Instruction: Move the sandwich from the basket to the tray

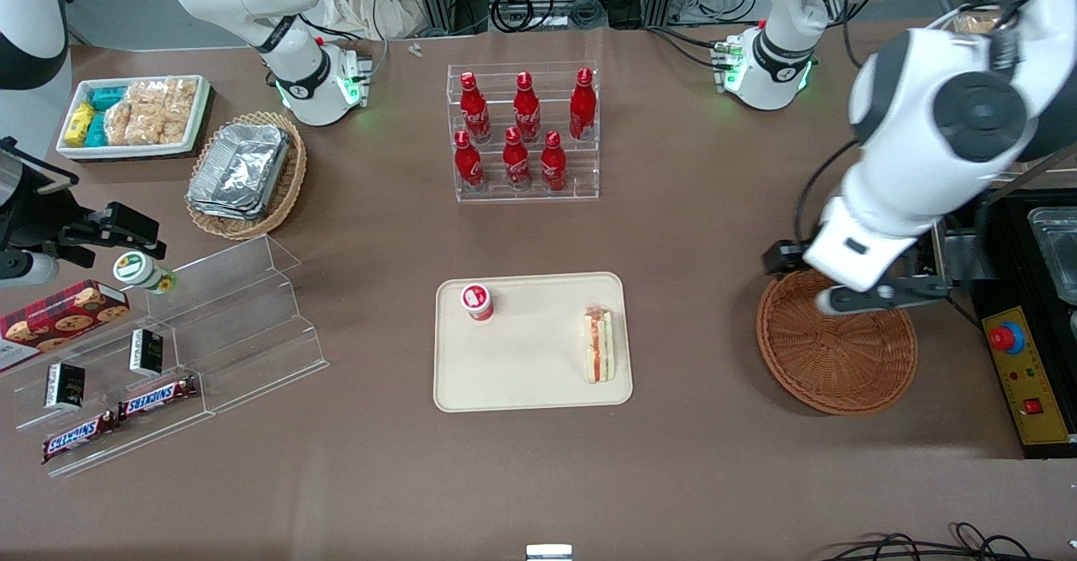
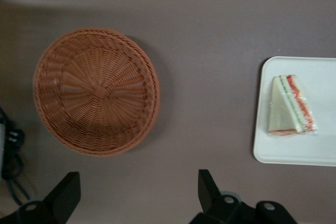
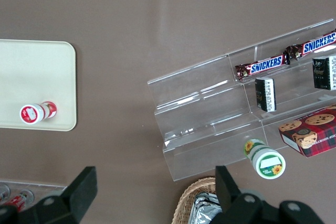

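Now the sandwich (image 1: 598, 345) lies flat on the tray (image 1: 530, 384), close to the tray edge that faces the working arm's end of the table, its red and green filling layers showing along the cut side. On the same tray, toward the parked arm's end and a little farther from the front camera, stands a small red-and-white cup (image 1: 476, 301), well apart from the sandwich.

The basket (image 1: 841, 367) sits on the brown table (image 1: 690, 233) near the working arm's end, apart from the tray, with nothing in it. The gripper (image 2: 137, 192) hangs above the basket's rim on the side farther from the front camera. In the left wrist view its two black fingers (image 2: 65, 195) stand wide apart with nothing between them, and the basket (image 2: 97, 92) and the sandwich (image 2: 291, 106) on the tray (image 2: 278, 153) both show below.

Farther from the front camera than the tray stands a clear rack of red bottles (image 1: 523, 128).
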### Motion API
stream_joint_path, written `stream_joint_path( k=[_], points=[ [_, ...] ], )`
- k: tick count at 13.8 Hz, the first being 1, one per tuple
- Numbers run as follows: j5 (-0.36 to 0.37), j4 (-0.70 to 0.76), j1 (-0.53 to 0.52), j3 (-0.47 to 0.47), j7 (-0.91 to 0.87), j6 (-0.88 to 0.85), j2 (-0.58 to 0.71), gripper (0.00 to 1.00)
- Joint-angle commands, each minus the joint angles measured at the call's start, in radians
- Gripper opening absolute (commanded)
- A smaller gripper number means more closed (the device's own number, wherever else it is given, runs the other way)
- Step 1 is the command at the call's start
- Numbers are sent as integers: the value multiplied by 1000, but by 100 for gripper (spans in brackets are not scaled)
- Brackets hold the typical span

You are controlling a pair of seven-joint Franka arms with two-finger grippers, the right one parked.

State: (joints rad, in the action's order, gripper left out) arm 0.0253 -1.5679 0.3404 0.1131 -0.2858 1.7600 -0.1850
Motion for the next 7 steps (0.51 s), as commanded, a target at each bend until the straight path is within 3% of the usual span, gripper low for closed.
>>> stream_joint_path(
  k=[1,2,3,7],
  points=[
    [-37,2,-190,-37,198,-25,28,99],
    [-51,20,-275,-105,271,-36,33,99],
    [-54,41,-322,-107,321,-43,27,99],
    [-51,80,-359,-104,346,-66,2,99]
  ],
)
